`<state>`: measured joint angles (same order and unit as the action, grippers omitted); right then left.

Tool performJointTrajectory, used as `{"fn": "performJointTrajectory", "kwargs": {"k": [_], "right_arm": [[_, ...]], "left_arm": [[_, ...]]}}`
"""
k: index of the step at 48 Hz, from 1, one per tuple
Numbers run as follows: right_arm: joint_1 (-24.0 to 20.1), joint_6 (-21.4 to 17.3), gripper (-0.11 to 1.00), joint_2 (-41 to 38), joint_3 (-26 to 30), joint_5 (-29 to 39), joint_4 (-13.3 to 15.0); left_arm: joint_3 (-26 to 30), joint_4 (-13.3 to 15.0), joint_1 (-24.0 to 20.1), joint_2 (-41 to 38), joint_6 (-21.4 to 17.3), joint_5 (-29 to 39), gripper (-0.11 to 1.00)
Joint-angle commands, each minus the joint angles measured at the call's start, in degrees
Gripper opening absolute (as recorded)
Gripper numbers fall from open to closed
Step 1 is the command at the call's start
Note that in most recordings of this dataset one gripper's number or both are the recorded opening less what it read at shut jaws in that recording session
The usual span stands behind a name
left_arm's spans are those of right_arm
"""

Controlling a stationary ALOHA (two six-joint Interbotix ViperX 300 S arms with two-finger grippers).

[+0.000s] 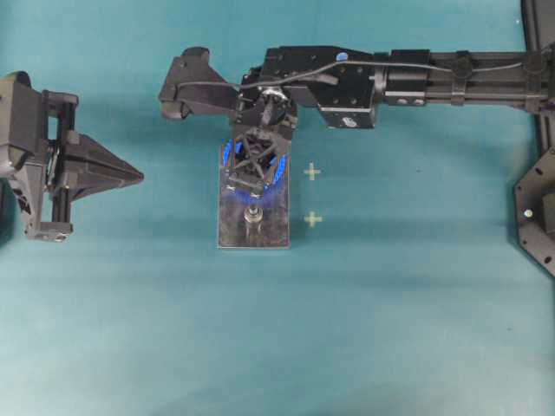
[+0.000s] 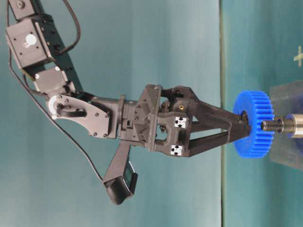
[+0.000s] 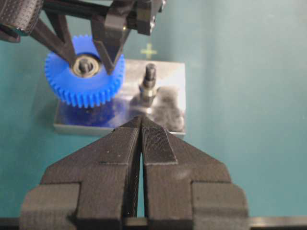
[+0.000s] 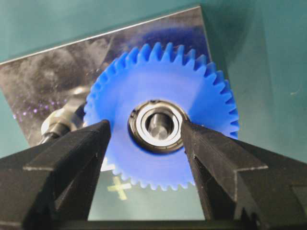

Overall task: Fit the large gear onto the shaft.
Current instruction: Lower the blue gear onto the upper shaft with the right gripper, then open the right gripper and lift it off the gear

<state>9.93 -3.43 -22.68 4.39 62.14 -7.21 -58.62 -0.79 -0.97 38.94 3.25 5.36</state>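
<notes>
The large gear (image 4: 158, 81), bright blue with a dark bearing hub, lies flat over the grey plate (image 4: 38, 81). The silvery shaft (image 4: 160, 125) shows inside its hub bore. My right gripper (image 4: 144, 125) reaches down over it and stands open, one finger on each side of the hub. From table level the gear (image 2: 253, 124) sits above the plate (image 2: 289, 156), about level with the top of the free second post (image 2: 279, 126). My left gripper (image 3: 141, 120) is shut and empty, to the left of the plate and apart from it.
A second identical post (image 1: 253, 215) stands bare on the near half of the plate (image 1: 251, 238). Two pale cross marks (image 1: 311, 172) (image 1: 312, 219) lie on the teal table just right of the plate. Dark equipment (image 1: 538, 208) stands at the right edge.
</notes>
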Motion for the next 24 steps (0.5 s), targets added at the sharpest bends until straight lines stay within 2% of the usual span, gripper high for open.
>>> {"fn": "performJointTrajectory", "kwargs": {"k": [1,16,24], "right_arm": [[0.1,-0.1,0.75,0.7,0.7,0.0,0.3],[-0.3,-0.4,0.75,4.2,1.3,1.8,0.3],[-0.4,-1.0,0.75,9.1,-1.3,1.5,0.3]], "left_arm": [[0.7,-0.1,0.0,0.2,0.1,-0.4,0.0],[0.8,-0.2,0.1,0.2,0.1,-0.4,0.0],[0.7,-0.1,0.0,0.3,-0.2,-0.4,0.0]]}}
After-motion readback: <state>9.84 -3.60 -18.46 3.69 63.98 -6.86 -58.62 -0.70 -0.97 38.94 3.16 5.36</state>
